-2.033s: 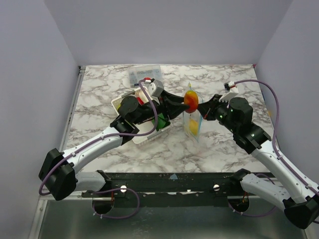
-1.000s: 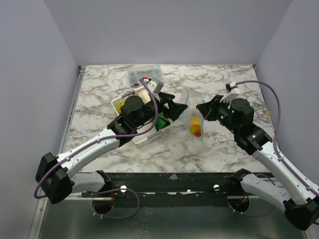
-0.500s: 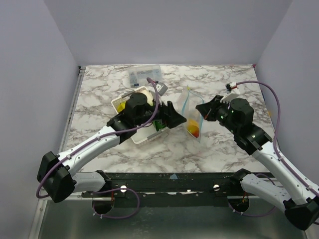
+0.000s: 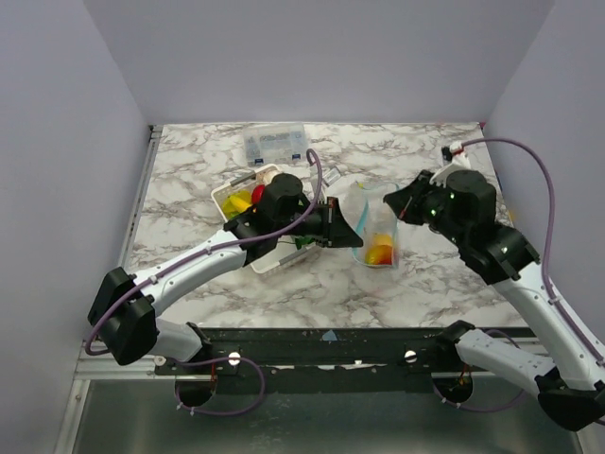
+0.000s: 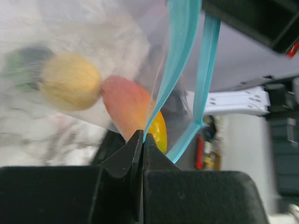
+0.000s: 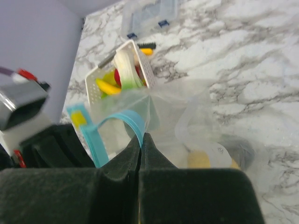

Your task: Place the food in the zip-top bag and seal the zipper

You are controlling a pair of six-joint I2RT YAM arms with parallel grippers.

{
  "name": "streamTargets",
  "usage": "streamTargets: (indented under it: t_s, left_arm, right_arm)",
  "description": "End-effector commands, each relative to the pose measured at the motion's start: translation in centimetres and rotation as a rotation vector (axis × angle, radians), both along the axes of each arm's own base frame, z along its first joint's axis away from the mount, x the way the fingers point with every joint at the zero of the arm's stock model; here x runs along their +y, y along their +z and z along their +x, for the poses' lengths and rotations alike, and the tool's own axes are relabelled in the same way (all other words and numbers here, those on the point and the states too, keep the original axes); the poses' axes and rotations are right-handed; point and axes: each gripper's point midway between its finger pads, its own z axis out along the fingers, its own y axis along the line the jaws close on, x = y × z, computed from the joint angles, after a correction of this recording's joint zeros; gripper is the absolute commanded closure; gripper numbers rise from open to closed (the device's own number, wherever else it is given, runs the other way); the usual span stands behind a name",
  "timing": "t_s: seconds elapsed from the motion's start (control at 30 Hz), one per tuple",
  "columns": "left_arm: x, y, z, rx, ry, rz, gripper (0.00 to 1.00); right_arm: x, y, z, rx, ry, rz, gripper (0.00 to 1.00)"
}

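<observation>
**Top view.** The zip-top bag [image 4: 371, 213] stands upright on the marble table [image 4: 189, 180], just right of the white tray [image 4: 220, 197], with its mouth spread open upward. The left gripper [image 4: 338, 227] lies between the tray and the bag, at the mouth edge nearer the tray. The right gripper [image 4: 405, 203] is at the mouth edge farther from the tray. From up here I cannot tell whether either pair of fingers is closed. An orange-red piece [image 4: 380, 251] of the food lies in the bottom of the bag. A yellow banana [image 4: 238, 200] and a red piece [image 4: 257, 193] lie in the tray. A clear box [image 4: 274, 144] sits beyond the tray, toward the back wall.

**Left wrist view.** The left gripper [image 5: 142, 136] has its fingertips pressed together, with one band of the blue zipper [image 5: 180, 56] pinched between them. The zipper's other band runs beside it, apart from it. Through the blurred film a yellow lemon [image 5: 70, 81] and the orange-red piece [image 5: 133, 105] touch each other, close beyond the fingertips.

**Right wrist view.** The right gripper [image 6: 141, 139] is closed, nipping the bag [image 6: 182, 107] at the mouth edge where the zipper [image 6: 117, 122] loops down to the tips. The tray [image 6: 144, 67] lies just beyond the bag and holds the banana [image 6: 107, 87]. The clear box [image 6: 149, 14] lies past the tray. A yellow piece [image 6: 205, 158] shows inside the bag, on the side away from the tray.
</observation>
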Motion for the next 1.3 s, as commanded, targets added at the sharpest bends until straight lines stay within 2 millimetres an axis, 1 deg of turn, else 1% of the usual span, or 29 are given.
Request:
streamTargets:
  t_s: [0.0,0.03,0.07,0.1,0.13,0.17,0.23,0.3,0.37,0.43,0.5,0.6,0.63,0.7,0.77,0.8,0.83,0.87,0.97,1.07,1.1,1.17,1.27]
  left_arm:
    - [-1.7,4.8,-6.0,0.243,-0.189,-0.181,1.00]
    - [-1.8,4.6,-5.9,0.296,-0.174,-0.181,1.00]
    - [-1.8,4.4,-5.6,0.360,-0.147,-0.189,1.00]
    - [-1.7,4.0,-5.1,0.413,-0.116,-0.199,1.00]
    - [-1.4,3.6,-4.2,0.445,-0.072,-0.203,1.00]
    - [-1.1,2.7,-3.3,0.472,-0.027,-0.187,1.00]
    - [0.1,0.6,-0.7,0.487,0.096,-0.129,1.00]
    - [1.3,-0.9,1.3,0.467,0.196,-0.083,1.00]
    - [2.0,-1.2,2.3,0.437,0.215,-0.063,1.00]
    - [2.2,-0.7,2.4,0.410,0.196,-0.057,1.00]
    - [2.1,-0.1,2.3,0.381,0.179,-0.068,1.00]
    - [1.5,0.8,2.0,0.346,0.129,-0.093,1.00]
    - [1.3,0.8,1.9,0.337,0.120,-0.089,1.00]
    - [1.2,0.9,2.0,0.321,0.122,-0.087,1.00]
    - [1.1,0.9,2.1,0.289,0.124,-0.089,1.00]
    - [1.1,0.8,2.2,0.277,0.127,-0.087,1.00]
    - [1.1,0.6,2.3,0.269,0.132,-0.083,0.98]
    - [1.2,0.4,2.3,0.263,0.138,-0.080,0.95]
    - [1.5,-0.2,2.2,0.240,0.138,-0.076,0.78]
    - [2.1,-0.1,1.9,0.191,0.127,-0.067,0.59]
    - [2.4,0.0,2.0,0.171,0.127,-0.059,0.55]
    - [3.4,0.4,2.2,0.114,0.142,-0.039,0.48]
    - [5.9,1.0,2.8,0.008,0.197,0.008,0.36]
  right_arm:
    - [-1.3,1.8,1.8,0.051,-0.087,-0.136,0.99]
    - [-0.9,0.9,3.0,0.074,-0.090,-0.174,0.99]
    - [-0.6,0.6,4.1,0.077,-0.098,-0.204,0.99]
    - [-0.6,-0.8,5.5,0.104,-0.126,-0.248,0.99]
    - [-0.6,-2.1,6.6,0.118,-0.145,-0.286,0.99]
    - [-0.4,-3.8,7.7,0.142,-0.152,-0.327,0.99]
    - [-0.3,-7.3,9.1,0.202,-0.151,-0.404,0.99]
    - [0.0,-9.4,9.6,0.249,-0.131,-0.450,0.99]
    - [0.7,-9.2,9.5,0.238,-0.100,-0.430,0.99]
    - [1.2,-7.3,9.4,0.179,-0.067,-0.389,0.99]
    - [0.9,-5.3,9.0,0.143,-0.075,-0.372,0.99]
    - [-0.1,-3.1,8.0,0.114,-0.096,-0.358,0.99]
    - [-0.5,-2.6,7.5,0.105,-0.103,-0.351,0.99]
    - [-1.2,-2.1,6.8,0.083,-0.118,-0.341,0.99]
    - [-1.7,-2.1,6.1,0.055,-0.124,-0.322,0.99]
    - [-1.8,-2.4,5.7,0.050,-0.118,-0.316,0.99]
    - [-1.7,-2.4,5.4,0.037,-0.105,-0.304,0.99]
    - [-1.7,-2.8,5.0,0.035,-0.095,-0.302,0.99]
    - [-1.8,-3.8,4.6,0.032,-0.083,-0.303,0.99]
    - [-1.4,-4.8,4.7,0.020,-0.061,-0.298,0.99]
    - [-1.1,-5.2,4.7,0.021,-0.046,-0.297,0.99]
    - [-0.6,-5.9,4.9,0.025,-0.025,-0.297,0.99]
    - [0.0,-6.2,5.2,0.035,-0.005,-0.296,0.99]
